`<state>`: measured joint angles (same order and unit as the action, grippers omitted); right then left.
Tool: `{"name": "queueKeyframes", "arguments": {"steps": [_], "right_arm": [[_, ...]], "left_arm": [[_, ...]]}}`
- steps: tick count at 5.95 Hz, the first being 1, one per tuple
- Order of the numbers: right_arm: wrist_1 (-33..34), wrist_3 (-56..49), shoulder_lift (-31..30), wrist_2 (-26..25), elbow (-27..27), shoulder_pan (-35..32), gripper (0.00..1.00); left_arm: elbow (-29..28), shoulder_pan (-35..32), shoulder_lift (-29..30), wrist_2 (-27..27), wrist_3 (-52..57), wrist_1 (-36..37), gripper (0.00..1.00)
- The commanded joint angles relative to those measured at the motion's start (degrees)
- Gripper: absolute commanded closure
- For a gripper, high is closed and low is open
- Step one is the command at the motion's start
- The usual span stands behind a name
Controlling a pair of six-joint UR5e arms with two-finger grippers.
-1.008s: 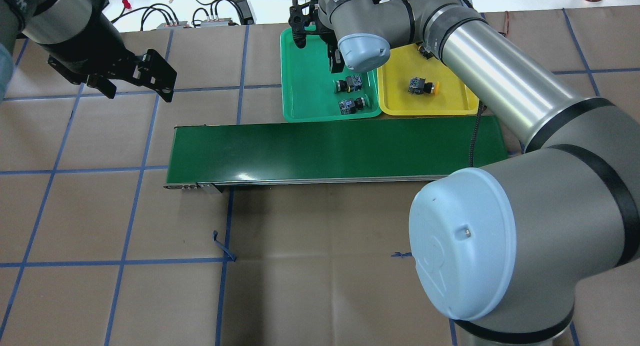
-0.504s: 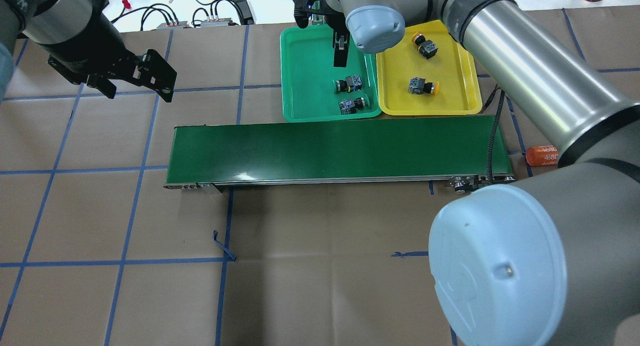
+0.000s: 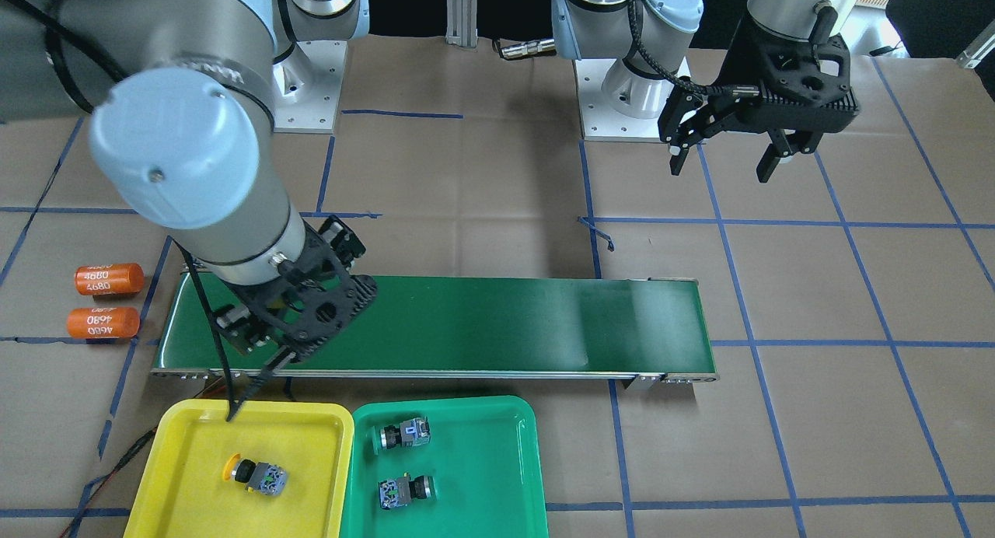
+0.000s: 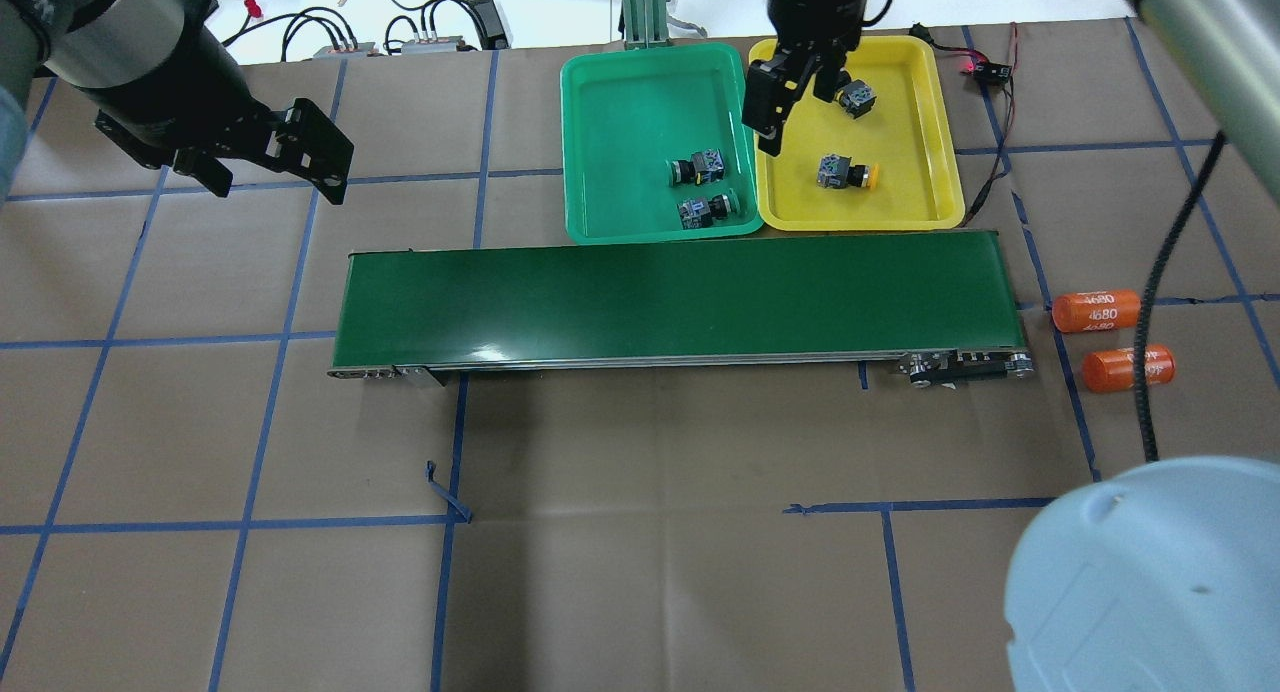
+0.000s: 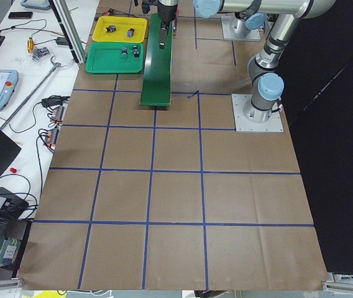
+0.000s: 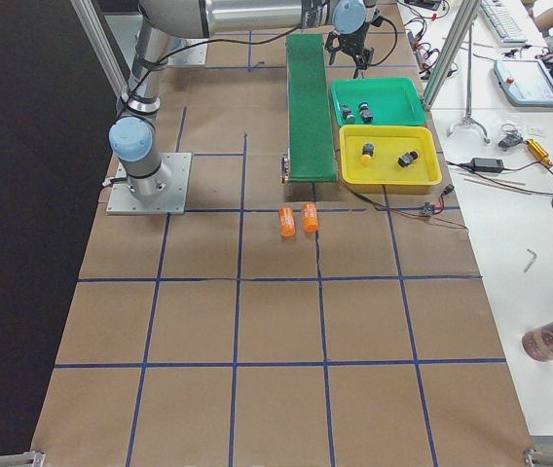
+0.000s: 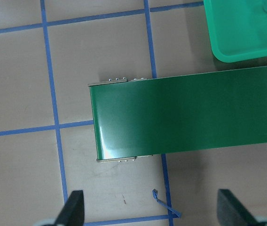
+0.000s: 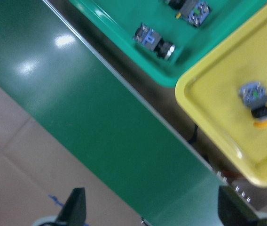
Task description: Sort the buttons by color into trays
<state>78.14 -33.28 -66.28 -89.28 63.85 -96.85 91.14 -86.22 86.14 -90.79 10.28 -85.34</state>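
Left gripper [image 3: 721, 165] hangs wide open over brown paper. Right gripper [image 4: 795, 100], open and empty, hovers above the yellow tray [image 4: 910, 132]. There a yellow-capped button [image 4: 848, 172] lies parallel to the conveyor [image 4: 670, 297], cap toward the robot's right.

Seen from overhead, with twelve o'clock away from the robot, we've got the conveyor belt [image 4: 670, 297] lying nine-to-three across the surface [image 4: 650, 532]. Just past its far edge, around one o'clock, two trays sit side by side, touching. The left tray [image 4: 620, 102] carries two buttons toward its five o'clock corner, one [image 4: 697, 169] just behind the other [image 4: 705, 210]. The right tray [image 4: 920, 187] holds one button [image 4: 845, 172] near its centre and another [image 4: 855, 97] at its twelve. Off the belt's three o'clock end lie two cylinders, one [image 4: 1095, 311] beside the other [image 4: 1128, 368]. The right gripper [image 4: 795, 97] hangs above about where the trays meet, and the left gripper [image 4: 275, 177] over bare surface at the belt's ten.
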Motion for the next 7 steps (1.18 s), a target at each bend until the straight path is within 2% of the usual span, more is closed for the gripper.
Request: {"name": "queueKeyframes", "arguments": {"steps": [1, 2, 3, 4, 5, 6, 7], "right_arm": [[-12.2, 16.0, -7.4, -0.5, 0.1, 2.8, 0.01], [-14.3, 24.6, -10.6, -0.6, 0.2, 3.6, 0.00], [-14.5, 31.2, -14.0, -0.6, 2.1, 3.9, 0.05], [-13.7, 31.3, -16.9, -0.5, 5.8, 4.4, 0.13], [-13.1, 31.3, -19.6, -0.5, 11.1, 4.7, 0.09], [-9.2, 31.2, -20.2, -0.6, 13.6, 4.7, 0.00], [-8.6, 30.9, -20.0, -0.5, 13.8, 5.4, 0.00]], "left_arm": [[0.0, 0.0, 0.1, 0.0, 0.0, 0.0, 0.01], [-0.3, 0.0, 0.7, 0.1, 0.1, 0.1, 0.01], [-0.5, 0.0, 1.3, 0.1, 0.1, 0.1, 0.01], [-0.4, 0.0, 1.3, 0.1, 0.1, 0.8, 0.01], [-0.4, 0.0, 1.1, 0.1, 0.1, 0.8, 0.01], [-0.2, 0.0, 0.6, 0.1, 0.2, 0.8, 0.01], [-0.3, 0.1, 0.7, 0.3, 0.1, 0.8, 0.01]]}}
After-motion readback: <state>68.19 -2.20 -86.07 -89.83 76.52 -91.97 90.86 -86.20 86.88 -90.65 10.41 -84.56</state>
